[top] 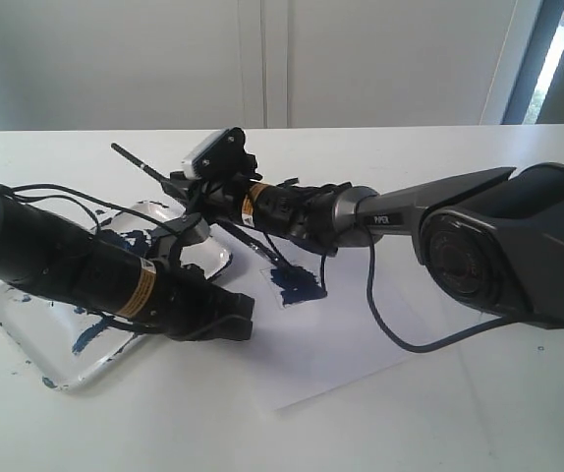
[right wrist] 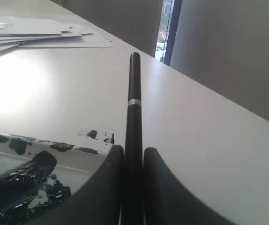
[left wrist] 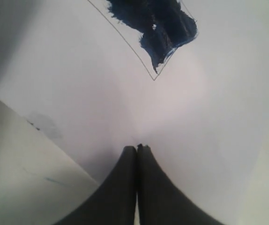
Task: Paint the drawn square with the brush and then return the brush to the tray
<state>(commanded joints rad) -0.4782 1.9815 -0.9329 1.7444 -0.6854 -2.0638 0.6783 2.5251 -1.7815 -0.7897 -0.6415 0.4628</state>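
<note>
**Assessor:** Tool status?

**Inspector:** The right gripper [right wrist: 133,152] has its jaws narrow and clamped on the brush [right wrist: 134,103] at about mid-handle. The handle slants up over the tray [top: 27,349], with the tip pointing down toward the paper. The left gripper [left wrist: 137,149] has its jaws pressed together with nothing between them. It sits over the paper sheet [left wrist: 205,122], and whether it touches cannot be told.

**Assessor:** Location and condition of the drawn square [left wrist: 158,28]?

**Inspector:** It is on the sheet, just beside the tray. The interior is mostly dark blue and unevenly laid. A strip along one pencil edge, and the corner it runs into, are bare white.

**Assessor:** Recommendation for the stroke?

**Inspector:** In his judgement, short, light passes into the bare corner, each stopping short of the line. Tip contact cannot be confirmed from these views.
</note>
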